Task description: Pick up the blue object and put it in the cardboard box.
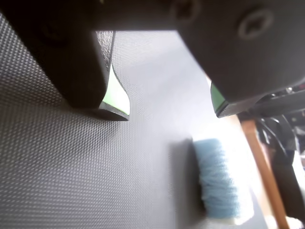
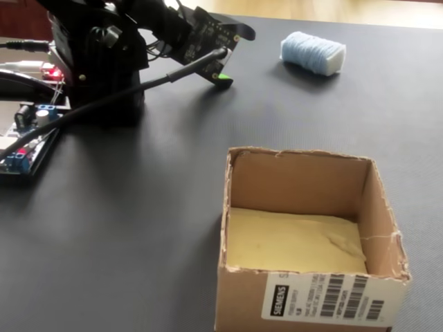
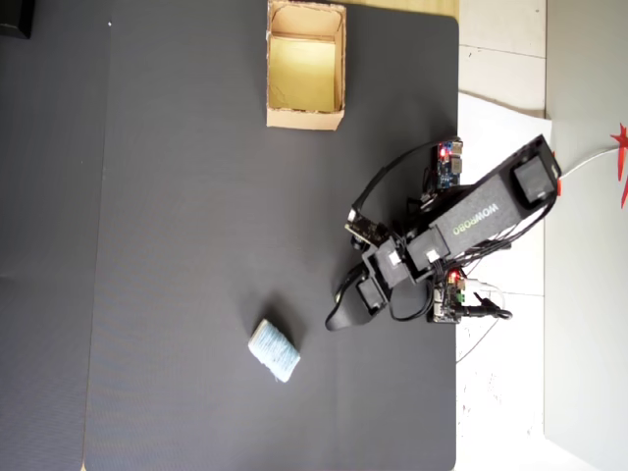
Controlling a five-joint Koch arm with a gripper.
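**A:** ok so where's it at rn? Big stuff first: dark textured mat (image 3: pixel 196 196) covers most of the table, Koch arm (image 3: pixel 461 231) sits at the right edge in the overhead view, folded low. Cardboard box (image 3: pixel 305 119) is up top of that view, well apart from everything, empty afaict, just the yellowish floor showing.

**B:** yeah, still the reach step imo. Nothing grabbed. Blue object (image 3: pixel 274 350) lies flat on the mat, lower middle in the overhead view, near the gripper (image 3: pixel 339 316) but not touching it.

**A:** jaws?

**B:** spread apart. Wrist view shows both green-padded tips w/ bare mat between them, nothing pinched. Blue object (image 1: pixel 218 183) sits ahead and off toward the right jaw's side, not centred in the gap.

**A:** so next move = swing over a bit so the block lines up between the tips, drop down, close?

**B:** prob, yes. It looks spongy, so I'd guess it squishes some on the pinch. Then a long carry to the box, since the fixed view puts the block (image 2: pixel 313 53) far behind it.
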